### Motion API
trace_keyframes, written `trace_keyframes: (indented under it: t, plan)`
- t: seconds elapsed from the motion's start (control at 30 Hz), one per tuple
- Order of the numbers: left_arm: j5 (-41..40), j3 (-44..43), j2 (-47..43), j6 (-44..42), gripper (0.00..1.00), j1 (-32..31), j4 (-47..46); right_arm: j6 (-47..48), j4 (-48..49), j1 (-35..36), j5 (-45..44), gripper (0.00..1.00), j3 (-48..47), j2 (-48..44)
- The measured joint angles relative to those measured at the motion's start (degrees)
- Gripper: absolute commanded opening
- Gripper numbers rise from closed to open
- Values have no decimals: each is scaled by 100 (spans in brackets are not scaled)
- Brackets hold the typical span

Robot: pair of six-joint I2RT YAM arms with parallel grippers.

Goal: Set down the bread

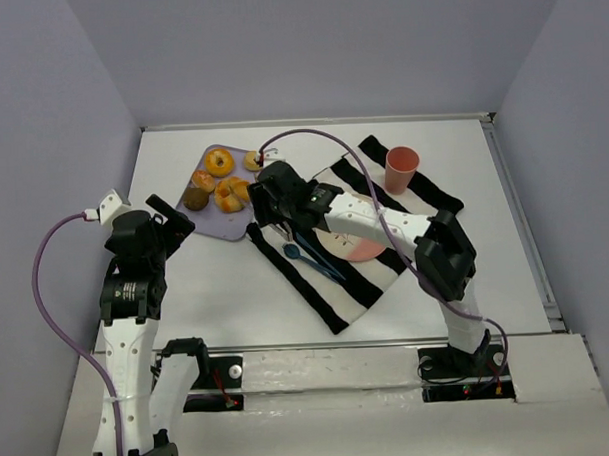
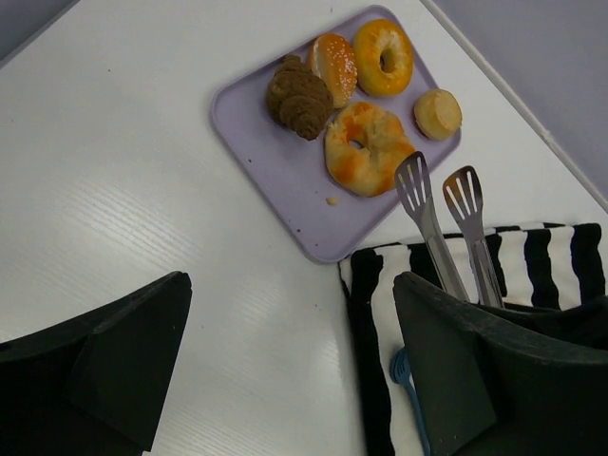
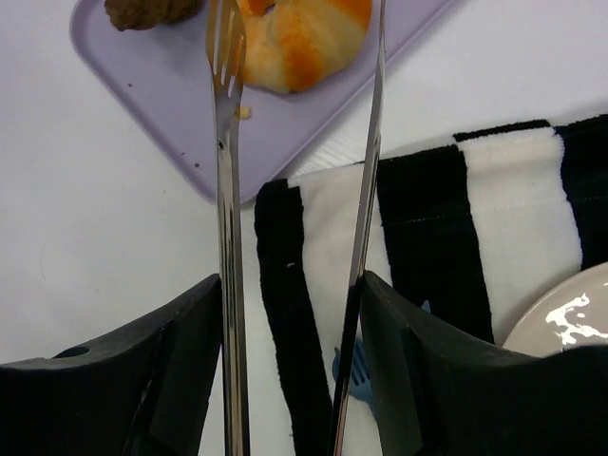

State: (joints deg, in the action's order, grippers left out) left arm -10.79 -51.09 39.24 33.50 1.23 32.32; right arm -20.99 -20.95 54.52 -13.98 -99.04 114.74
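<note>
Right gripper (image 3: 290,296) clasps tongs (image 3: 226,190) (arm stretched forward); left gripper (image 2: 290,285) hangs, fingers wide apart

Two arms, same build. Left arm (image 1: 128,339): white link shells w/ black joint housings; small white print on one black block, too small to read. Lilac cable (image 1: 41,287) loops off its side to a white connector block (image 1: 110,205). Right arm (image 1: 384,223): white links, black elbow housing, second lilac cable (image 1: 321,135) arcing over it, then running along the link. Left gripper (image 1: 174,219) black; its fingers (image 2: 114,361) matte, blocky, angular. Right gripper (image 1: 268,194) black too; its fingers (image 3: 142,380) likewise matte, blocky, angular. Black base mounts (image 1: 459,368) sit on a silver rail (image 1: 319,363), thin red wire (image 1: 228,401) beside them.
</note>
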Motion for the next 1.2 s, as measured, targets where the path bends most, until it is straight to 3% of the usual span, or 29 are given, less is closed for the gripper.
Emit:
trace_keyframes:
  t: [0.37,0.7,0.77,1.0,1.2]
  plan:
    - [133,13,48,-2,99,44,-63,-199,-352,-442,549,69,-1580,1290]
    - [203,94,92,-2,99,114,-129,-348,-662,-573,870,70,-1932,1766]
    - [221,94,98,-2,99,131,-133,-372,-706,-575,887,67,-1932,1768]
    - [262,94,105,-2,99,151,-138,-437,-756,-575,999,39,-2068,1805]
    - [280,94,105,-4,99,175,-142,-431,-837,-575,1060,33,-2330,1805]
